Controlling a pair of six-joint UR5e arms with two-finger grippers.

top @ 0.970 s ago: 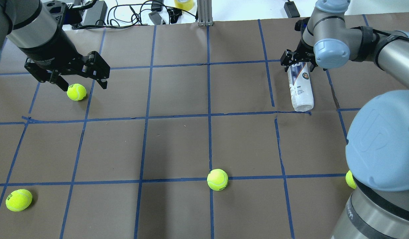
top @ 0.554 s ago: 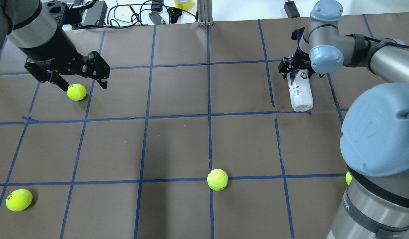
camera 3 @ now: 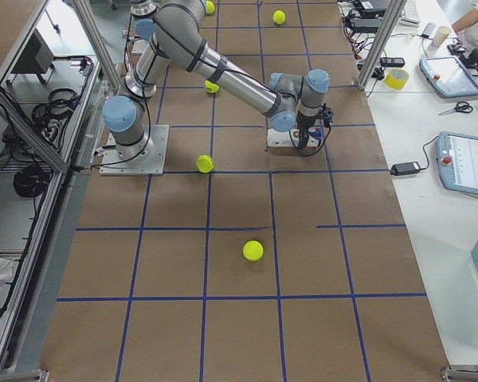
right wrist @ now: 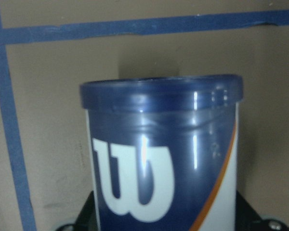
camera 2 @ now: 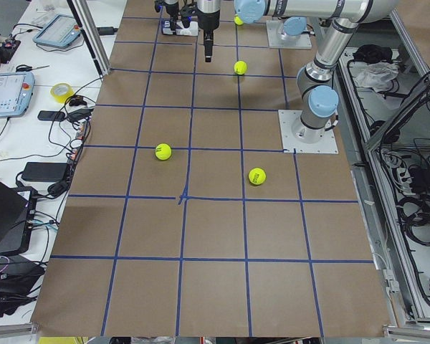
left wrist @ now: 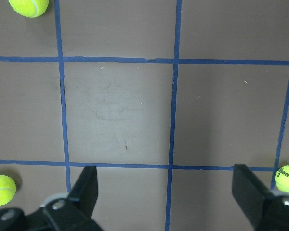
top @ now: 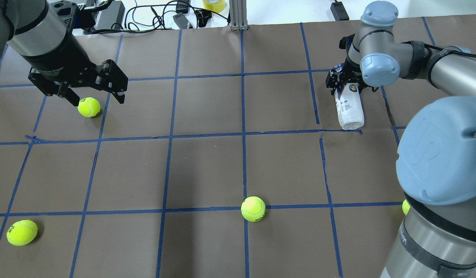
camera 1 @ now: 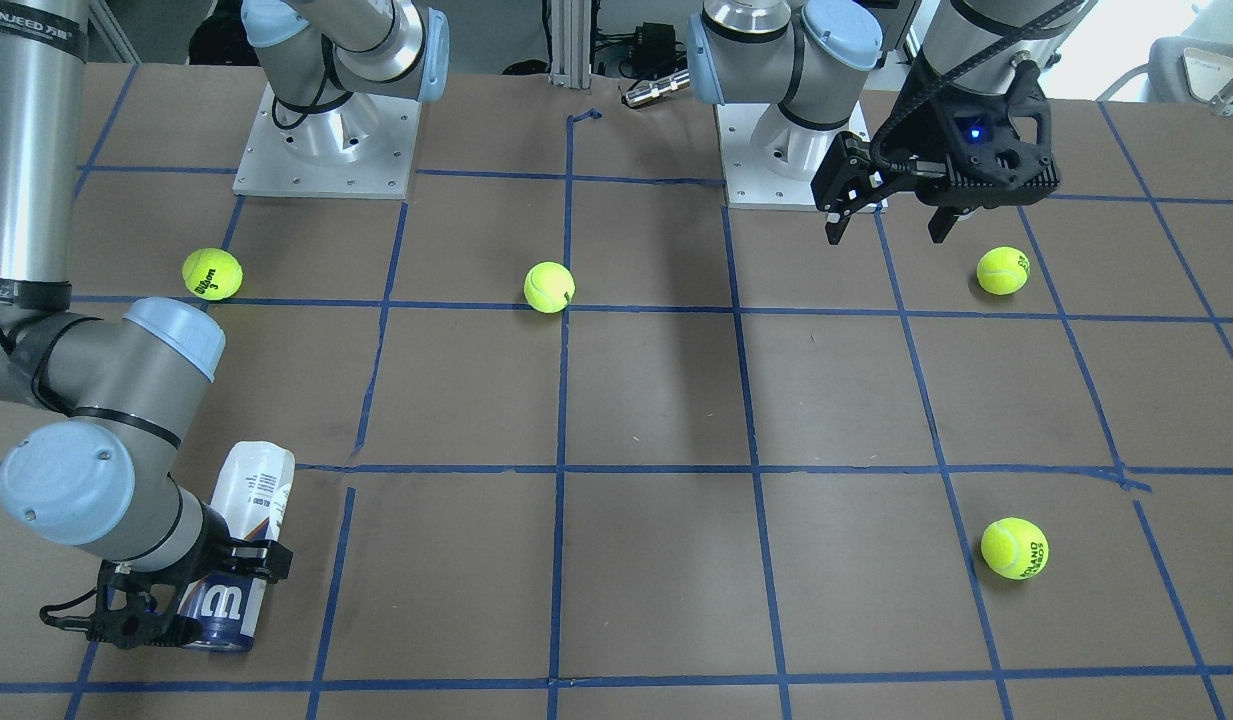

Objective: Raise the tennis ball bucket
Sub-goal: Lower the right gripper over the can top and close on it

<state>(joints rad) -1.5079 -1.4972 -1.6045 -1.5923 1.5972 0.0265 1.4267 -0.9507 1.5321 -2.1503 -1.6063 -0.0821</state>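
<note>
Lying flat, tennis ball bucket (top: 350, 112) is being closed on by right pincer (top: 346, 88); left pincer (camera 1: 888, 236) hangs open.

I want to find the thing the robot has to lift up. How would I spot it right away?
Find the brown table with blue tape lines, then the right gripper low over it on the robot's right. In it lies the tennis ball bucket, a slim white-and-navy tube with a white W. Its neighbours are all round yellow-green tennis balls.

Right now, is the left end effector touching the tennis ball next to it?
Apart. The front-facing view shows a clear gap between the left end effector and the tennis ball.
</note>
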